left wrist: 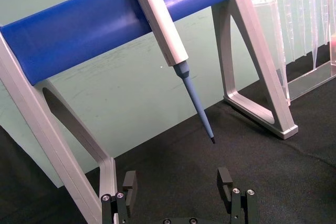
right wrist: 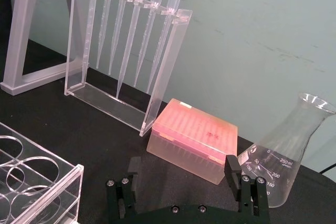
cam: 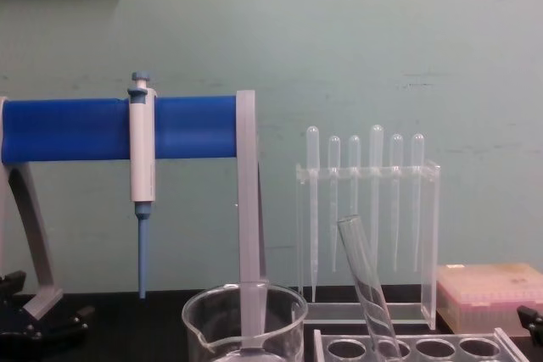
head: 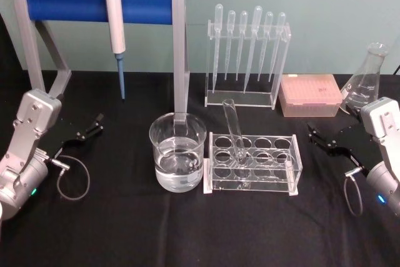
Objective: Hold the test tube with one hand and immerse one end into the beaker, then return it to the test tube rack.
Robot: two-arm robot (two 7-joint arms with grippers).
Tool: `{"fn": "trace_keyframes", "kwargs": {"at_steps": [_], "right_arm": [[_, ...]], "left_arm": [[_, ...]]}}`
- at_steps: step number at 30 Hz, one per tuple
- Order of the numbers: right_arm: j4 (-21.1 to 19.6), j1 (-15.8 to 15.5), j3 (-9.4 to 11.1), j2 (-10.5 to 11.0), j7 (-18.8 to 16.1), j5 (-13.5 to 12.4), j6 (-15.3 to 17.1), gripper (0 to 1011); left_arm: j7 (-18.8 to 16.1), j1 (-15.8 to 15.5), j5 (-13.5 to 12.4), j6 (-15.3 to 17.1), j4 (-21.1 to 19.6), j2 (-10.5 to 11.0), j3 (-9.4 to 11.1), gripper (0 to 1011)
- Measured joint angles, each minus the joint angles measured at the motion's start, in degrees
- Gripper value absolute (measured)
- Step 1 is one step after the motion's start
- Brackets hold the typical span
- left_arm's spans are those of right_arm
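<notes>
tube (head: 235, 130) leaned in a rack (head: 294, 176) hole, rim up, free to grasp | beaker (head: 177, 151), part filled, just beside the rack's left end, likely for a short carry | left gripper (head: 94, 126) and right gripper (head: 314, 137) both spread, empty, out at the sides | dip judged not begun

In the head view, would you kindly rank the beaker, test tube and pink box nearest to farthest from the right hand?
1. Pink box, behind the right hand.
2. Test tube, in the rack.
3. Beaker, left of the rack.
</notes>
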State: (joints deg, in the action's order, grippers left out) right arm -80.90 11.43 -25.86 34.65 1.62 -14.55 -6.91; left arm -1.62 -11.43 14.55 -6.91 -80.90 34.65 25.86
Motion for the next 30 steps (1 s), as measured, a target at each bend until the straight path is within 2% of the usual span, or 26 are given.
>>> {"fn": "trace_keyframes", "kwargs": {"at_steps": [18, 22, 27, 30], "right_arm": [[-0.2, -0.1, 0.1, 0.0, 0.0, 0.1, 0.0, 1002], [-2.4, -1.7, 1.2, 0.9, 0.1, 0.4, 0.6, 1002], [-7.9, -4.9, 3.3, 3.4, 0.2, 0.6, 2.4, 1002], [-10.8, -6.5, 4.5, 4.9, -0.7, -0.4, 3.4, 1000]], "left_arm": [[0.0, 0.0, 0.0, 0.0, 0.0, 0.0, 0.0, 1000], [0.0, 0.0, 0.0, 0.0, 0.0, 0.0, 0.0, 1000], [0.0, 0.0, 0.0, 0.0, 0.0, 0.0, 0.0, 1000], [0.0, 0.0, 0.0, 0.0, 0.0, 0.0, 0.0, 1000]]}}
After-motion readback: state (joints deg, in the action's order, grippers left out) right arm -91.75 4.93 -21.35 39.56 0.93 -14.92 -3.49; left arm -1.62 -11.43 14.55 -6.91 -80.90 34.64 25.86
